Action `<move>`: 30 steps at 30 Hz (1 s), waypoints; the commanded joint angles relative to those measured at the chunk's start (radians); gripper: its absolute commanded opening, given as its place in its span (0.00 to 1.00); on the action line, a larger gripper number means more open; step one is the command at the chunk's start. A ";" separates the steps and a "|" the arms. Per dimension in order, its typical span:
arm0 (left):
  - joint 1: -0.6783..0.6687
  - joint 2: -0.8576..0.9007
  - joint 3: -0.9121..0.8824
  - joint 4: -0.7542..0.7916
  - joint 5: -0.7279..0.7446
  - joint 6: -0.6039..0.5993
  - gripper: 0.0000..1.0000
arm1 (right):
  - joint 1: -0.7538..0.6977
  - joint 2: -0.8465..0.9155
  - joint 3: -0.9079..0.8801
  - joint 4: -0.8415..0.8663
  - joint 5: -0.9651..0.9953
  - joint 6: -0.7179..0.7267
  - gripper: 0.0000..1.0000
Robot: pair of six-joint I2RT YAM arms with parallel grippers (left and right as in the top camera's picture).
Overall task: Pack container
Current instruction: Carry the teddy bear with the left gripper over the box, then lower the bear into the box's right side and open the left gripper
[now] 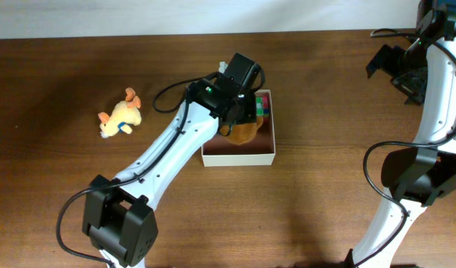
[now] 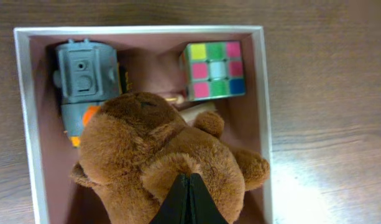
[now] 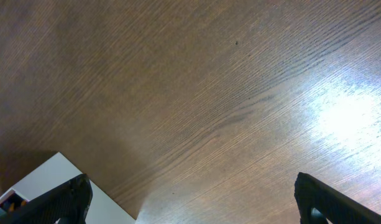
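At desk centre: the container point(image 1: 239, 158) point(image 2: 140, 29) stands on the brown wooden desk point(image 1: 324, 216); it is square, shallow and open-topped, with white walls and a reddish-brown inside.
Container contents: brown plush toy, grey toy, colour cube.
Brown plush toy point(image 1: 245, 134) point(image 2: 171, 155): lies inside the container and covers most of the floor in the left wrist view; it overlaps the lower part of the grey toy.
Grey toy point(image 2: 84, 71): blocky, with orange parts; it sits in the upper left corner of the left wrist view, close to the container wall.
Colour cube point(image 1: 262, 104) point(image 2: 215, 70): sits in the upper right corner of the left wrist view; its top face shows yellow, green, pink, white and blue squares.
Left arm point(image 1: 168, 149): reaches diagonally across the desk, with its wrist above the container.
Left fingers point(image 2: 181, 200): closed together, tips over the brown plush toy; whether any fur is pinched cannot be told.
Right arm point(image 1: 436, 112): stands at the right side of the desk, well apart from the container.
Right fingers point(image 3: 339, 202): spread wide, nothing between them, over bare desk.
Yellow plush toy point(image 1: 122, 117): lies on the desk outside the container, well apart from it, on the left arm's side.
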 commanded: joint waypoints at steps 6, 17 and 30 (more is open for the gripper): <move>-0.080 0.019 0.013 0.036 0.008 -0.072 0.02 | 0.003 -0.016 -0.003 -0.002 -0.002 0.008 0.99; -0.083 0.073 0.013 0.032 0.026 -0.072 0.02 | 0.003 -0.016 -0.003 -0.002 -0.002 0.008 0.99; -0.083 0.073 0.026 0.053 0.019 -0.029 0.75 | 0.003 -0.016 -0.003 -0.002 -0.002 0.008 0.99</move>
